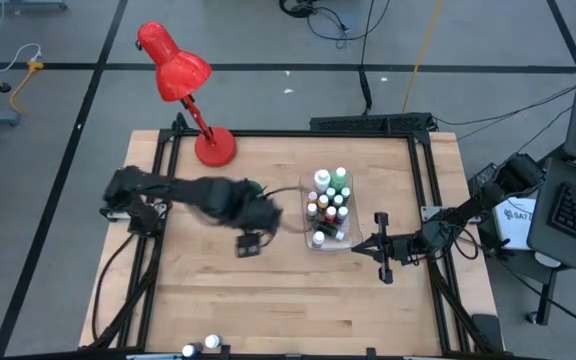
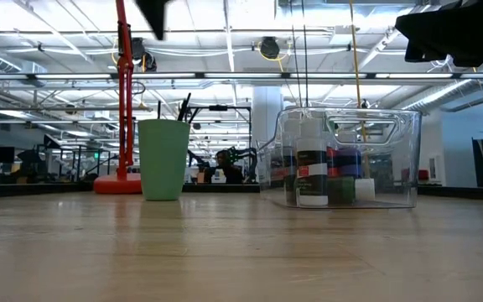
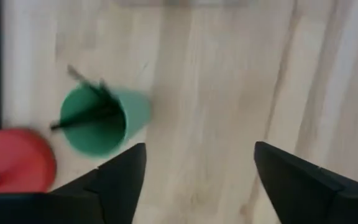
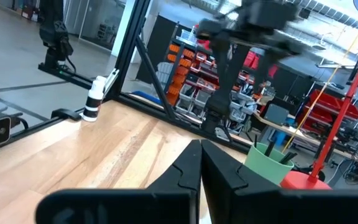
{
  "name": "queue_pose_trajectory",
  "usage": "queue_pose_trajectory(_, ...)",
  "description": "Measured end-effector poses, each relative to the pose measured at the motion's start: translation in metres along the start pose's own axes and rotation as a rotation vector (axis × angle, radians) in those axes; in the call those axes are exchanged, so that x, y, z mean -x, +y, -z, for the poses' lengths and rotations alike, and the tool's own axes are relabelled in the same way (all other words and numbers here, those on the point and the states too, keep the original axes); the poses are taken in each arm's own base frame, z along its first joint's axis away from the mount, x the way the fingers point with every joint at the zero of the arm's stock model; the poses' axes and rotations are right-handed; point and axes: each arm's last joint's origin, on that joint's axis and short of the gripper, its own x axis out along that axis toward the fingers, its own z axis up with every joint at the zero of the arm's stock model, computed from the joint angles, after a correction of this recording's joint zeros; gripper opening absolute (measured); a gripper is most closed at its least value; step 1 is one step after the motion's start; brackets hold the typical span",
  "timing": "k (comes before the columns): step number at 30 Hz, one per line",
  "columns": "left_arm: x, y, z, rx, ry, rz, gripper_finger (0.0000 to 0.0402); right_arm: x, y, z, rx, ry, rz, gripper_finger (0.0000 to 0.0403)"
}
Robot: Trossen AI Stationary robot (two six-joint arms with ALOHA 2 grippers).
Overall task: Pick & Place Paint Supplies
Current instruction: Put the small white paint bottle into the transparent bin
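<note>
A green cup (image 3: 98, 121) stands upright on the wooden table with dark brushes (image 3: 82, 118) sticking out of it. My left gripper (image 3: 197, 168) hangs open above the bare table beside the cup, pointing down, nothing between its fingers; in the high view it (image 1: 258, 215) is just near of the cup. A clear bin (image 1: 328, 210) holds several white-capped paint bottles (image 2: 313, 164) standing upright. My right gripper (image 1: 360, 244) is shut and empty, held still by the bin's near right corner.
A red desk lamp (image 1: 183, 80) stands on its round base (image 1: 215, 148) at the far left, just behind the cup. Two loose bottles (image 1: 198, 347) stand at the table's near edge. A black frame (image 1: 423, 190) borders the table. Bare wood lies between cup, bin and near edge.
</note>
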Motion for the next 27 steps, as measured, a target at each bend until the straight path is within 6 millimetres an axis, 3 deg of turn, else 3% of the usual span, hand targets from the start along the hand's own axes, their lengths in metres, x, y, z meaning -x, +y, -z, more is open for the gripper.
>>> queue_pose_trajectory(3, 0.007, -0.013, 0.033, -0.016, -0.041, 0.001, 0.0262, 0.0, 0.0, 0.0, -0.029, -0.004, 0.002, 0.0004)
queue_pose_trajectory(6, 0.013, -0.025, 0.064, -0.056, -0.202, 0.096, 0.0212, 0.0, 0.0, -0.001, -0.035, -0.006, 0.002, 0.0004)
queue_pose_trajectory(10, 0.018, -0.024, 0.111, -0.024, -0.401, 0.186, 0.0138, 0.0, 0.0, -0.001, -0.035, -0.007, 0.002, 0.0004)
queue_pose_trajectory(16, -0.012, -0.019, 0.166, 0.088, -0.498, 0.318, 0.0025, 0.0, 0.0, -0.001, -0.041, -0.007, 0.004, 0.0004)
queue_pose_trajectory(18, -0.024, -0.022, 0.177, 0.088, -0.523, 0.333, 0.0008, 0.0, 0.0, -0.001, -0.041, -0.007, 0.004, 0.0004)
queue_pose_trajectory(22, -0.044, -0.031, 0.188, 0.057, -0.587, 0.297, 0.0009, 0.0, 0.0, -0.001, -0.046, -0.012, 0.005, 0.0004)
queue_pose_trajectory(27, -0.051, -0.042, 0.19, 0.044, -0.713, 0.256, 0.0007, 0.0, -0.001, -0.001, -0.046, -0.013, 0.006, 0.0004)
